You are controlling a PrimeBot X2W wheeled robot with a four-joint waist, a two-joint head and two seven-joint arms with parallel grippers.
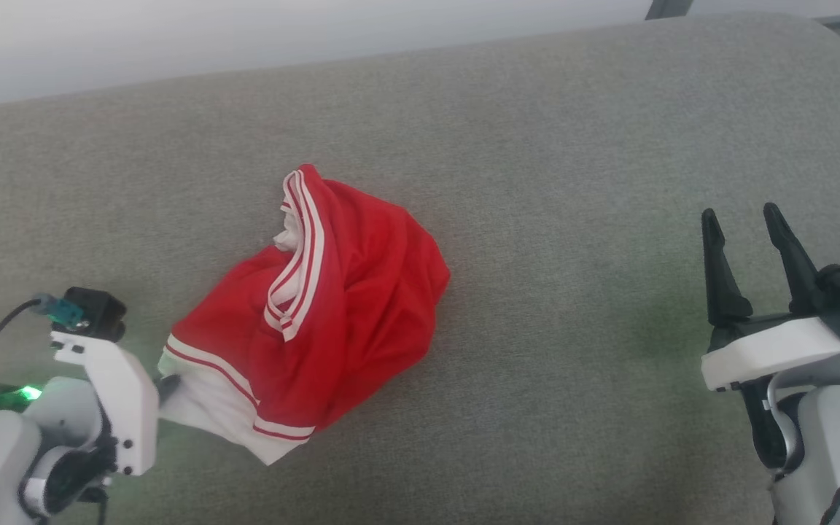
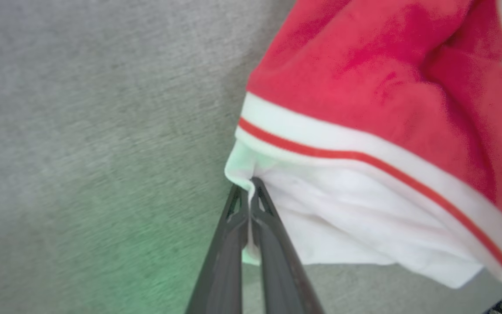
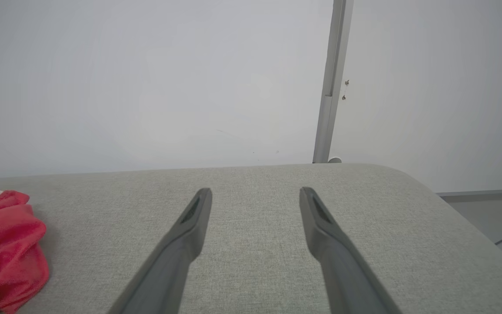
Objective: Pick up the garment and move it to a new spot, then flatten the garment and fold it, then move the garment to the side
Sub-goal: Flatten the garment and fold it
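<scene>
One garment (image 1: 332, 306), bunched in a red heap on the grey fabric surface (image 1: 580, 131), left of centre. Left claw (image 2: 250, 185) pinched together on the white sleeve (image 2: 347, 218) edge at the heap's near-left corner; likely a corner grip for lifting and carrying to a new spot. Right claw (image 1: 739, 213) spread apart, empty, well off to the right, probably parked until flattening. Not yet flattened, no fold. Count: one garment, two claws, two fingers each, one sleeve edge in grip.
</scene>
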